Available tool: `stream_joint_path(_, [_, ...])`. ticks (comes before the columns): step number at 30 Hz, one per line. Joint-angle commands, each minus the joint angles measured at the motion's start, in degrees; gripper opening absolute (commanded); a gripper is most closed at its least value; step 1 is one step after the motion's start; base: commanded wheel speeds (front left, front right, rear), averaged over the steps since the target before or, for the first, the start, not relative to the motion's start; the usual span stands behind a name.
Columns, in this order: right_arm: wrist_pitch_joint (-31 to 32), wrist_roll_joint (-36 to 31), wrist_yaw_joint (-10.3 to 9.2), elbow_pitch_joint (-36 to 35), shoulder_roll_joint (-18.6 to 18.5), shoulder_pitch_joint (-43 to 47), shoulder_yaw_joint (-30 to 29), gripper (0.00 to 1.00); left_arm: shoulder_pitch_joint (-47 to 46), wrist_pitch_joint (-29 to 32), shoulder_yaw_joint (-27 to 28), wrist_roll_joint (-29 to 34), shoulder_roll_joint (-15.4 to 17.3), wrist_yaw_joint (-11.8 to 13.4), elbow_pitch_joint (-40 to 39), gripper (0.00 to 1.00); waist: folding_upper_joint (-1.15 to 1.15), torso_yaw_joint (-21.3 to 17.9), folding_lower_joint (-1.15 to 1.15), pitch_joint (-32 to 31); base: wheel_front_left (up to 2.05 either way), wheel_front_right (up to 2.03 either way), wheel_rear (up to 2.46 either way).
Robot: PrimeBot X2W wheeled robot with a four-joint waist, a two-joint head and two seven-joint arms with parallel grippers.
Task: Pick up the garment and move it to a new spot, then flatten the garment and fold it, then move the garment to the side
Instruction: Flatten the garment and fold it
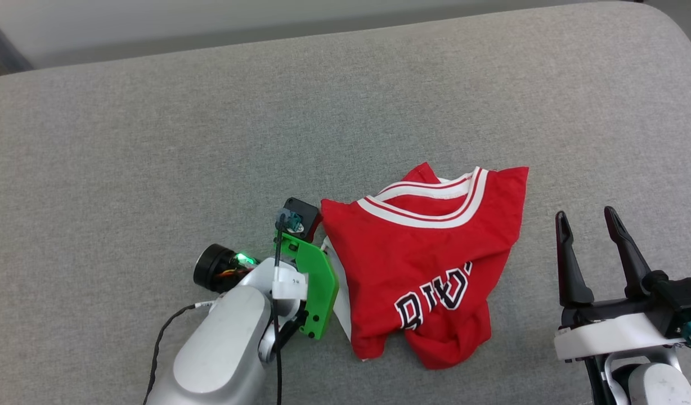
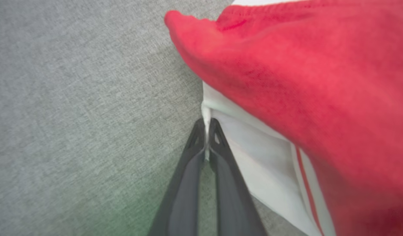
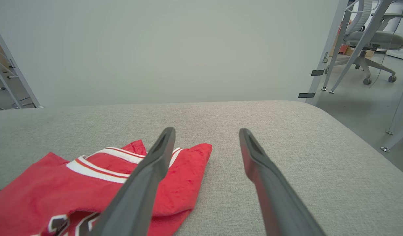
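Note:
The garment [image 1: 424,247] lies crumpled on the grey cushion [image 1: 154,140], red with a striped white collar and black lettering showing. My left gripper [image 2: 206,131] is shut on the edge of its white sleeve [image 2: 254,157], a thin fold of white cloth pinched between the fingertips. In the head view the left wrist with its green bracket [image 1: 314,281] sits at the garment's left edge, hiding the fingers. My right gripper [image 1: 584,216] stands open to the right of the garment, apart from it. Its fingers [image 3: 149,170] frame the garment's [image 3: 57,186] right corner in the right wrist view.
The cushion's rounded right edge [image 3: 352,131] drops to the floor. Beyond it stand metal frame legs [image 3: 332,49] and an office chair [image 3: 372,39]. A pale wall rises behind the cushion. Bare grey fabric stretches left of and beyond the garment.

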Motion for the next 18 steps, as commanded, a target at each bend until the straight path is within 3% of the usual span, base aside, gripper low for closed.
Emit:
stream_joint_path(1, [-0.12,0.10,-0.05,0.25,-0.13,-0.73,-0.17,1.00,1.60,-0.69,0.19,-0.49,0.59,-0.02,1.27,0.00,0.00,0.96,0.00,-1.34,0.00,0.00,0.00])
stream_joint_path(7, [-0.12,-0.61,-0.05,0.78,-0.13,0.21,-1.02,1.00,3.04,-6.31,4.34,-2.40,2.32,1.87,-0.25,0.00,0.00,3.45,0.00,-4.50,0.00,0.00,0.00])
stream_joint_path(18, [-0.12,-0.86,-0.05,1.68,-0.13,1.75,-1.11,1.00,5.03,-16.95,15.51,-5.94,8.41,6.36,-3.86,0.00,0.00,7.55,0.00,-8.10,0.00,0.00,0.00])
